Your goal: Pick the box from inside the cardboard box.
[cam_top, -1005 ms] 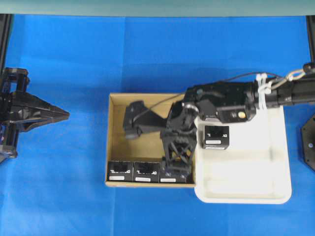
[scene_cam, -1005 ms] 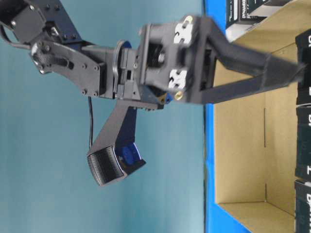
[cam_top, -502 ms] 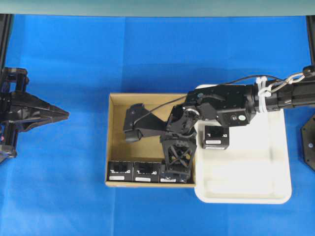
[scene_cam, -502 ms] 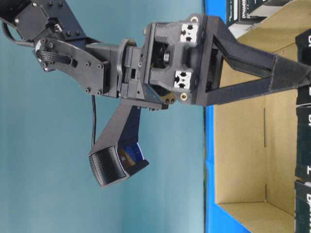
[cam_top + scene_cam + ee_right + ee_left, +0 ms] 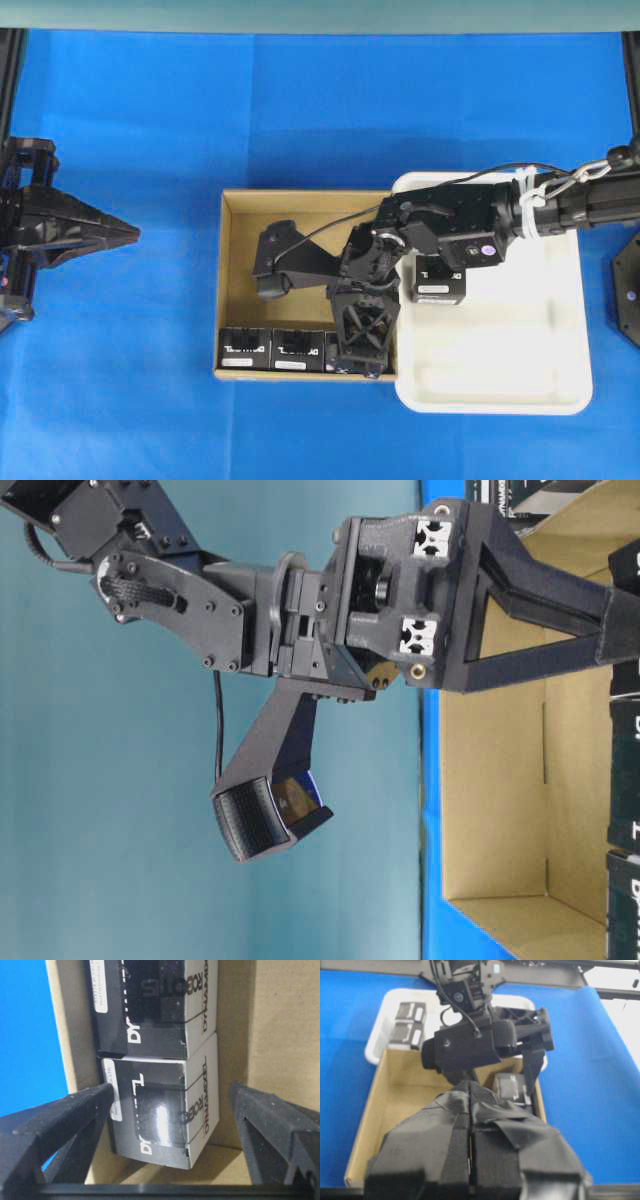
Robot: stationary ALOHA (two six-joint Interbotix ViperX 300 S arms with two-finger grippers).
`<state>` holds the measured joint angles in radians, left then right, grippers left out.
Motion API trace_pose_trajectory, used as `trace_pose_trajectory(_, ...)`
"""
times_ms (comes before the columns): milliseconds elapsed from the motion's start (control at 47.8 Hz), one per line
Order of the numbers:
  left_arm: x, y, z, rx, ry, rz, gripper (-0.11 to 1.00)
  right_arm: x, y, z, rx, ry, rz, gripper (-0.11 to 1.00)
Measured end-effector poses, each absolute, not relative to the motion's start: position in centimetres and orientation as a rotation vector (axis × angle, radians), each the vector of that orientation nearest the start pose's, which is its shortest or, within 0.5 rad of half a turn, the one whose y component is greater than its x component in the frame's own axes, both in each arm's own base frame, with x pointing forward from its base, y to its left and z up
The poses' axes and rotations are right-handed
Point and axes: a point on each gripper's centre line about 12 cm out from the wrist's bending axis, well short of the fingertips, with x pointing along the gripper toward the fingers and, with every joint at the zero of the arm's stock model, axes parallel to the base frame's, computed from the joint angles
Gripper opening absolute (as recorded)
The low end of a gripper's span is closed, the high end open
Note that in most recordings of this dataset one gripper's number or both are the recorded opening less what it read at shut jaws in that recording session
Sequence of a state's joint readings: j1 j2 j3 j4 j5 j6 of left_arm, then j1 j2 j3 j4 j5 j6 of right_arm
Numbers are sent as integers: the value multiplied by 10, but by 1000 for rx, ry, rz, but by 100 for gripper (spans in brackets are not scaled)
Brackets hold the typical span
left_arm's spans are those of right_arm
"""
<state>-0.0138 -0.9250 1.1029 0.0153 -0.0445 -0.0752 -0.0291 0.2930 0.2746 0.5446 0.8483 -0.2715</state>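
The cardboard box (image 5: 300,230) lies mid-table with black boxes along its near wall. My right gripper (image 5: 362,342) reaches down into its right corner, over the end box (image 5: 160,1120). In the right wrist view the gripper (image 5: 170,1110) is open, its fingers (image 5: 65,1125) standing on either side of that box without touching it. A second box (image 5: 150,1005) lies right behind the first. Two more boxes (image 5: 245,350) (image 5: 297,350) show in the overhead view. My left gripper (image 5: 105,230) is shut and empty, parked at the left edge, far from the carton (image 5: 395,1090).
A white plastic tray (image 5: 510,370) butts against the carton's right wall and holds a black box (image 5: 438,280). The left wrist view shows boxes in the tray (image 5: 407,1022). Blue cloth covers the table (image 5: 150,120). The right arm (image 5: 560,205) crosses above the tray.
My right gripper has sunk lower into the carton's corner, over the end box, jaws still wide. The left arm has not moved.
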Motion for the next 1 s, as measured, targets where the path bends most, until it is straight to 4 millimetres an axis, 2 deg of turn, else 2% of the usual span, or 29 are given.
trace_pose_trajectory(209,209,-3,286,-60,135,-10,-7,423,32,129,377,1325,231,99)
trace_pose_trajectory(481,209,-3,286,-60,134,-10,-7,421,19,129,381,1322,204,99)
trace_pose_trajectory(1005,206,-3,290,-62,115,-11,-7,414,-22,129,392,1320,142,99)
